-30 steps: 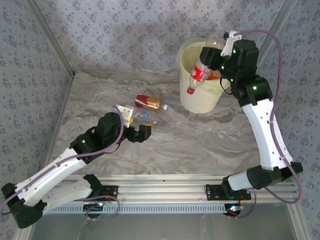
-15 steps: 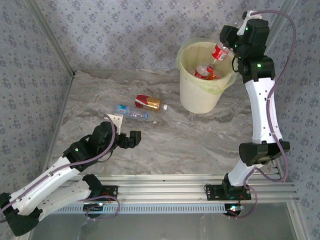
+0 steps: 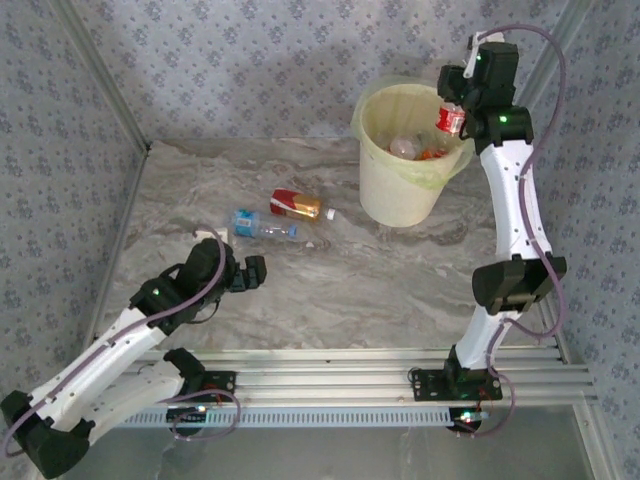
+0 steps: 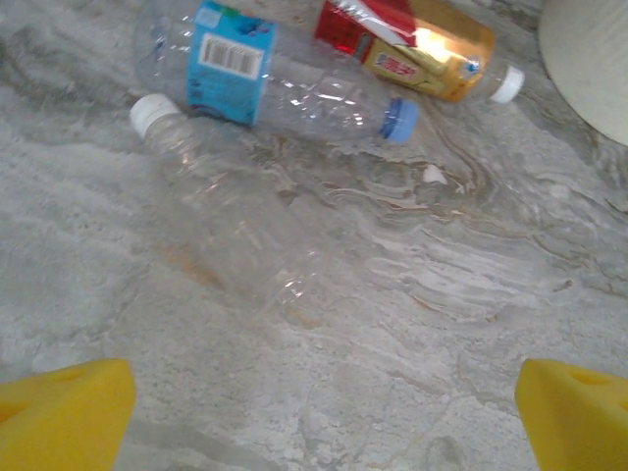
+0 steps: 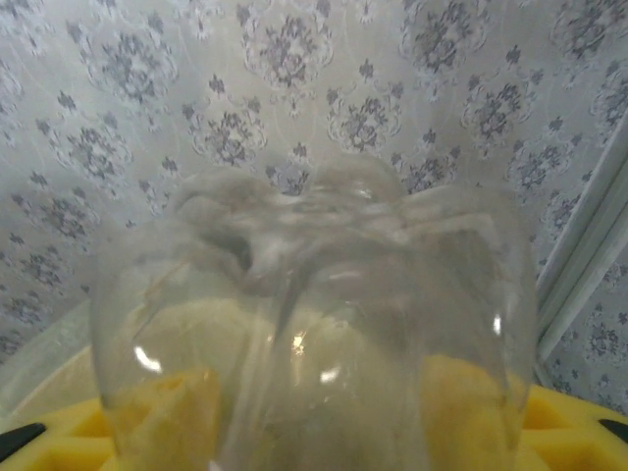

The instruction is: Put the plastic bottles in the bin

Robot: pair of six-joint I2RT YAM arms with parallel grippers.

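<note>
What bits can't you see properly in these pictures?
- Top view: how many plastic bottles lie in the tall cream-white bin; its rim and the right gripper cover them.
- Right wrist view: whether the jaws grip the clear plastic bottle; its blurry base overlaps the yellow pads.
- Left wrist view: the bin's wall, cut off by the corner.

Setting: a robotics lab test cell, not a lived-in room, with a left arm (image 3: 110, 345) and right arm (image 3: 515, 210) bolted to an aluminium rail (image 3: 330, 370) at the edge of a marble-pattern tabletop (image 3: 400, 290), boxed in by wallpapered panels (image 3: 250, 70) on metal frame posts (image 3: 100, 75), exposed cables (image 3: 548, 48) looping along the arms.
</note>
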